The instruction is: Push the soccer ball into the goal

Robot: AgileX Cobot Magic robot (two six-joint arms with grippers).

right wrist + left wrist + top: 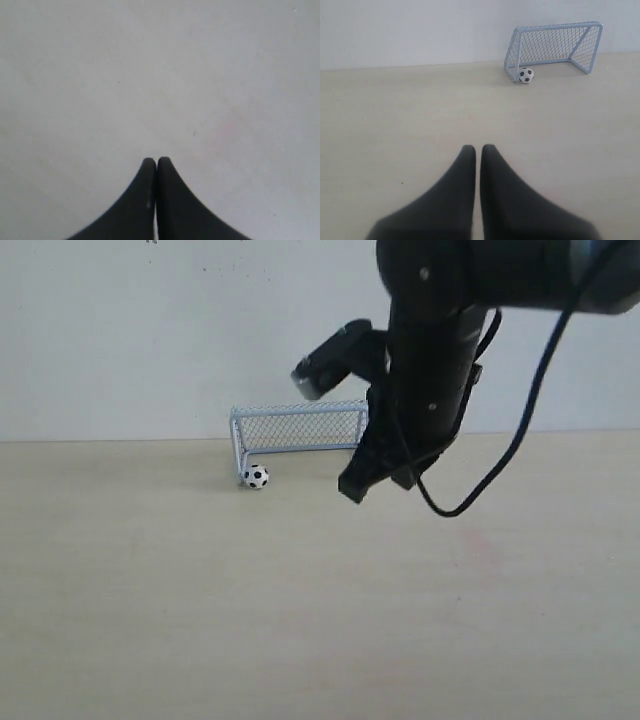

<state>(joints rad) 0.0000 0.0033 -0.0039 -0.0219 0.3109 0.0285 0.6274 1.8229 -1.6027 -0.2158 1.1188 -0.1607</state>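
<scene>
The soccer ball (256, 477) is tiny, white with black patches. It rests on the table against the foot of the left post of the goal (300, 408), a light-grey frame with mesh netting by the back wall. The left wrist view shows the soccer ball (526, 75) and the goal (555, 26) far ahead of my left gripper (478, 148), which is shut on nothing. My right gripper (156, 160) is shut and empty over bare table. In the exterior view a black arm hangs in front of the goal's right end, its gripper (378, 483) well right of the ball.
The pale wooden table (200, 590) runs back to a white wall (120, 330). A black cable (520, 430) loops down from the arm. A faint reddish mark (480, 545) lies on the table at the right. My left arm is out of the exterior view.
</scene>
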